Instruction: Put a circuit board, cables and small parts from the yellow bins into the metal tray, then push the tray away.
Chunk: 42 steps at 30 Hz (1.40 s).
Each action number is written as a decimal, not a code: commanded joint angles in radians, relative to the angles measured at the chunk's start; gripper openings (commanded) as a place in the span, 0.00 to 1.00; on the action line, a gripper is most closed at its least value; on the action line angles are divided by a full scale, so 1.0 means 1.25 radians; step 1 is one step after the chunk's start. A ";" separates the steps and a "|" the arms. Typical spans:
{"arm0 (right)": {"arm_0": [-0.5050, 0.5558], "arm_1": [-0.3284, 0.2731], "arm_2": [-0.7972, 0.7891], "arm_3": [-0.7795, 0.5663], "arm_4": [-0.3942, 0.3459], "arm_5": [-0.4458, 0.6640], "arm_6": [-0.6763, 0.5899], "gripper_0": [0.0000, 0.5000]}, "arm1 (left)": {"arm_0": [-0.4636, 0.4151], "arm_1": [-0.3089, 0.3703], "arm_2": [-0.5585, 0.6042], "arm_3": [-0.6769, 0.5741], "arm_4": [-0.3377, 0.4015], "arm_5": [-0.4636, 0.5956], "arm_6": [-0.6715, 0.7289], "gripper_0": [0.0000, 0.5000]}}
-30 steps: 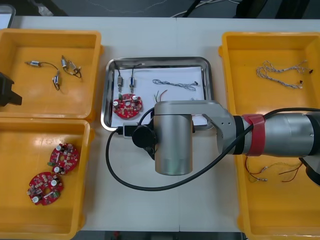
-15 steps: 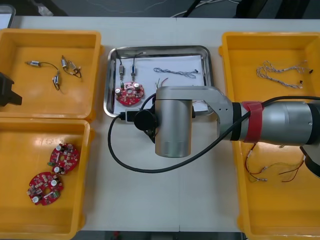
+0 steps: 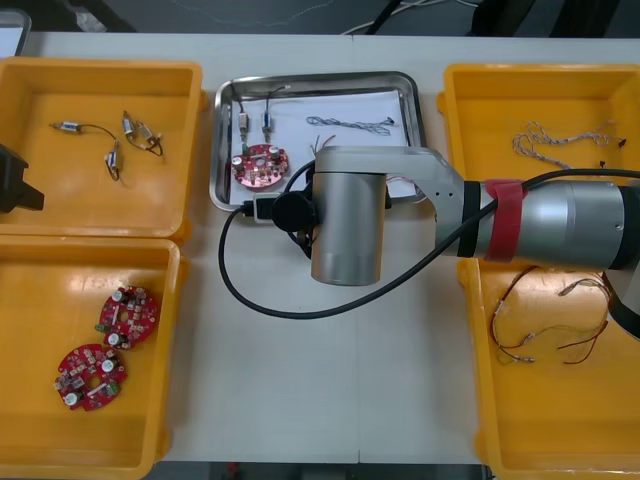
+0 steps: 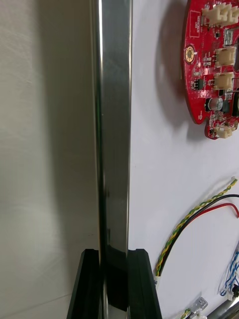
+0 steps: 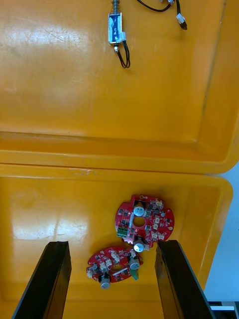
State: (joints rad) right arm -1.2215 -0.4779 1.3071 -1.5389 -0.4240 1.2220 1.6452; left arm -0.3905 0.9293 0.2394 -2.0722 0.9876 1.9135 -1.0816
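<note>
Mostly hidden beneath the arm [image 3: 560, 235], right fingers [image 4: 90, 286] tight on metal tray [image 4: 113, 124] rim; left fingers [image 5: 50, 279] apart.

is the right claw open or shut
Shut on the shiny metal tray: its rim sits between the right claw's black fingers.

The bins [image 3: 100, 65] are yellow. The tray [image 3: 330, 76] is shiny silver metal with a white inside. In it lie a red circuit board [image 3: 258, 166] and a twisted blue-and-white cable [image 3: 350, 123]. The right arm [image 3: 570, 235] is silver-grey with a red band, and its fingers [image 4: 88, 284] are black.
</note>
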 commanded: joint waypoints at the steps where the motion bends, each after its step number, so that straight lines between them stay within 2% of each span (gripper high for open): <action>1: -0.054 -0.009 0.006 0.014 0.004 -0.022 0.034 0.00 | 0.013 0.036 0.023 -0.021 -0.007 0.005 -0.066 1.00; 17: -0.079 -0.008 0.006 0.091 0.008 -0.089 0.051 0.00 | 0.013 0.036 0.023 -0.021 -0.007 0.005 -0.066 1.00; 32: -0.089 -0.009 0.005 0.133 0.051 -0.169 0.055 0.00 | 0.013 0.036 0.023 -0.021 -0.007 0.005 -0.066 1.00; 37: -0.089 -0.009 0.006 0.167 0.059 -0.246 0.056 0.00 | 0.013 0.036 0.023 -0.021 -0.007 0.005 -0.066 1.00; 42: -0.089 -0.004 0.006 0.192 0.059 -0.279 0.057 0.00 | 0.013 0.036 0.023 -0.021 -0.007 0.005 -0.066 1.00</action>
State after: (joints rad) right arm -1.2737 -0.4779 1.3072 -1.3095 -0.3618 0.8876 1.6579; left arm -0.3905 0.9293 0.2394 -2.0722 0.9876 1.9135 -1.0817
